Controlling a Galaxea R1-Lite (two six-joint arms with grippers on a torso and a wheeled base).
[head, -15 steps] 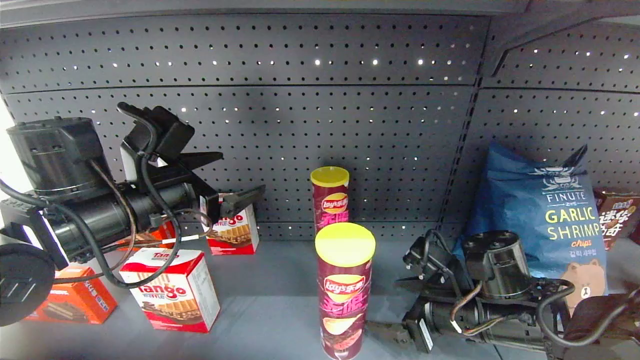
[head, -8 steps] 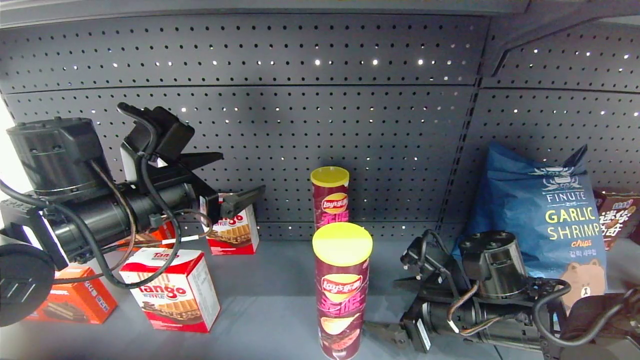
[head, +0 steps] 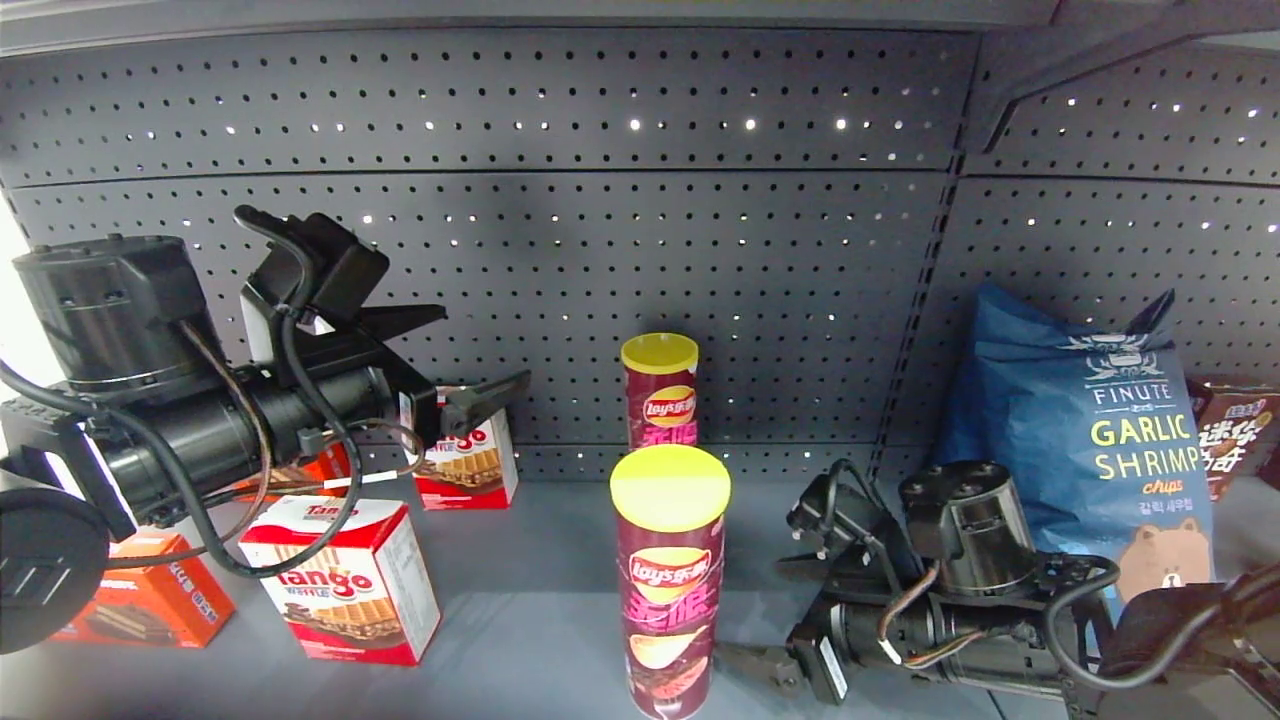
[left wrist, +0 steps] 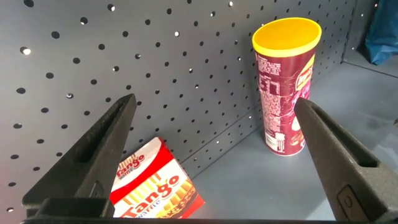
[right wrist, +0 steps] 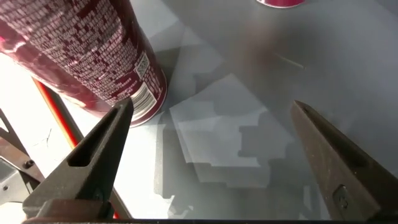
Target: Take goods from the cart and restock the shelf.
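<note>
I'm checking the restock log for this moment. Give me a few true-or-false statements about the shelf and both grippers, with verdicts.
1. The front can and back can stand upright on the shelf, both with yellow lids. True.
2. The right gripper is shut on the front can. False: it is open, and the can stands beside one finger, outside the jaws.
3. The blue chip bag stands at the shelf's left end. False: it stands to the right of the cans.
4. The left gripper is open and empty. True.

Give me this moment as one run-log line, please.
front chip can: upright on shelf | right gripper: open, beside it | left gripper: open, aloft
</note>
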